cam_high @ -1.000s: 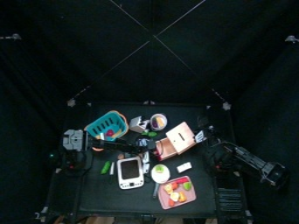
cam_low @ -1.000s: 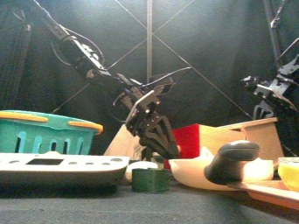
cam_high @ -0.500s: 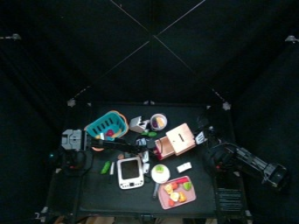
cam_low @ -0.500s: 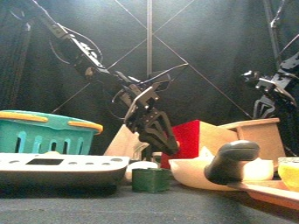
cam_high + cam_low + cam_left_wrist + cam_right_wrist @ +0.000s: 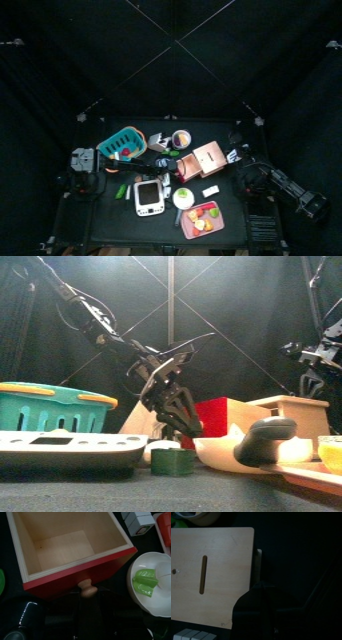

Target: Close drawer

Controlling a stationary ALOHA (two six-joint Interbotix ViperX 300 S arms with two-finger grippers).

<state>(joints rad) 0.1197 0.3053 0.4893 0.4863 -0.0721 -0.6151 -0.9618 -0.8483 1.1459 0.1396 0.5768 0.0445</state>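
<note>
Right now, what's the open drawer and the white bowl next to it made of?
The drawer looks like pale unfinished wood: faint grain inside, a red-painted front, and a turned wooden knob. The white bowl is smooth and glossy, probably plastic or ceramic; I can't tell which.

Your black table, crowded through the middle.
On it you have the teal basket, the tan drawer with its red-fronted compartment pulled out, a white device, a pink fruit tray, a green block and a white bowl.
</note>
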